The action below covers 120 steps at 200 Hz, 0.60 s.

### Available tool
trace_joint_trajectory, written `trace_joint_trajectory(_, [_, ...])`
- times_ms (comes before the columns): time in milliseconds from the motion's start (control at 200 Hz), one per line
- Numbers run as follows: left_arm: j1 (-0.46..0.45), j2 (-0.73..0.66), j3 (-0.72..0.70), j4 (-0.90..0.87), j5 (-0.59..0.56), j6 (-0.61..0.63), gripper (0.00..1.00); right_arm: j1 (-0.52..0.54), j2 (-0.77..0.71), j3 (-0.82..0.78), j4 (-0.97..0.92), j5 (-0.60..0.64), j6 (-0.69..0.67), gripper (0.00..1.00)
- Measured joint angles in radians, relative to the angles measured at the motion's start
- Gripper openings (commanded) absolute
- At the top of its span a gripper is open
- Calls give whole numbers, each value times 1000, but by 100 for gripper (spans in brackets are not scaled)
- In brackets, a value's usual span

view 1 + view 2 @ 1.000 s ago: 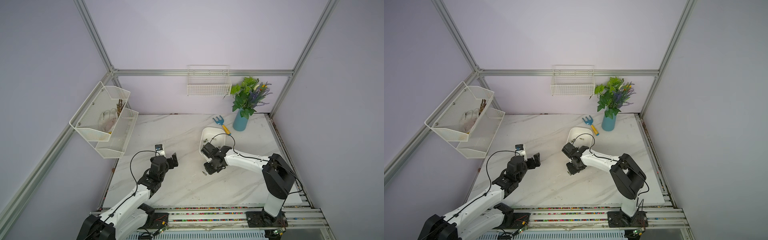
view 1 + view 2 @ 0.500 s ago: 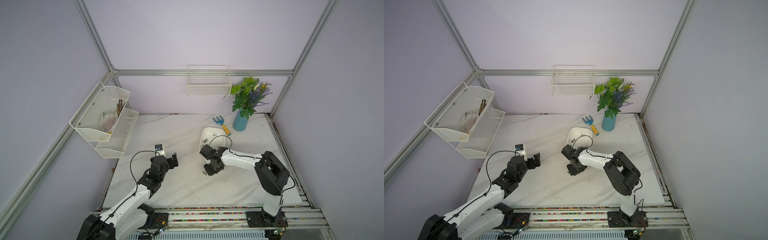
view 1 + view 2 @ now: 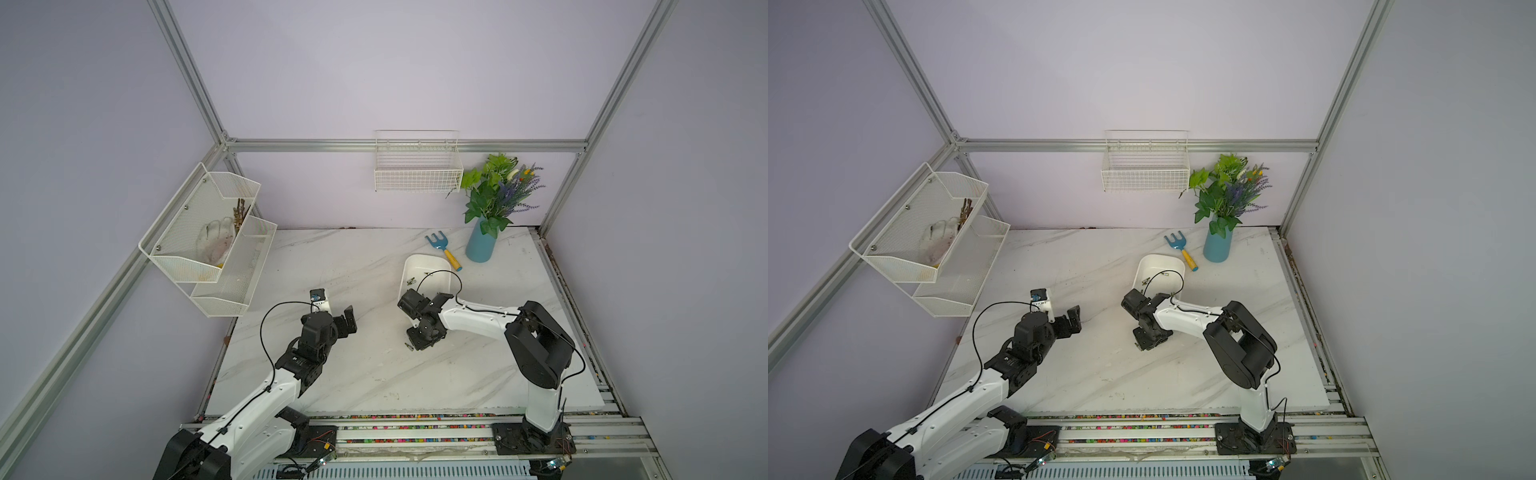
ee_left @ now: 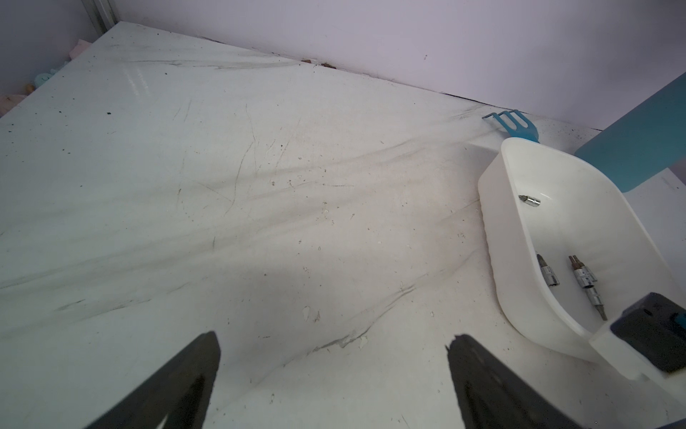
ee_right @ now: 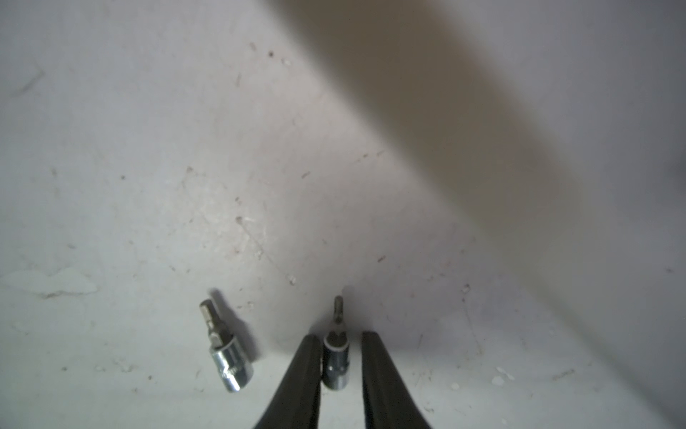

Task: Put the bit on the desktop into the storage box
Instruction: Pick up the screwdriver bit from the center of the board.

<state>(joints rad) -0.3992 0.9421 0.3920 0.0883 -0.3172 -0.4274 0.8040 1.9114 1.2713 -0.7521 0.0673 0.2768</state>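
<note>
Now, low in the middle of the right wrist view, the right pincer (image 5: pixel 340 334) has narrowed around a bit (image 5: pixel 336 366) lying on the counter (image 5: pixel 148 148). One finger touches the bit's steel socket end. The other seems to leave a sliver of gap, though the close blur makes that hard to be sure of. So it is neither spread nor truly pinching, and the squeeze looks unfinished. A second bit (image 5: pixel 226 362) lies loose just beside it, at the lower left of that frame, untouched.

Against a second ago, the right arm has folded its elbow in and settled over this spot, and the fingers have been drawing together. I judge that the pick-up is about to be completed. Lifting before the grip is firm could let the small round bit roll or slip out.

Left of centre in a top view, the left pincer (image 3: pixel 349 318) hangs spread wide and empty above the counter, unmoved.

Just beyond the right pincer, up the frame, the box (image 3: pixel 424 262) stands near, with other bits (image 4: pixel 584 276) already inside. With two bits yet on the counter, the job is partway done. Farther back, a hand fork (image 3: pixel 442 247) and a vase (image 3: pixel 480 247) sit by the wall.
</note>
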Motion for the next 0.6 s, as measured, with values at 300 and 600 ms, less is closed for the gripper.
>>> trace_joint_trajectory(300, [0, 0, 0, 0, 0, 0, 100, 0, 1, 0, -1, 5, 0, 18])
trace_joint_trajectory(600, [0, 0, 0, 0, 0, 0, 100, 0, 0, 0, -3, 14, 8, 15])
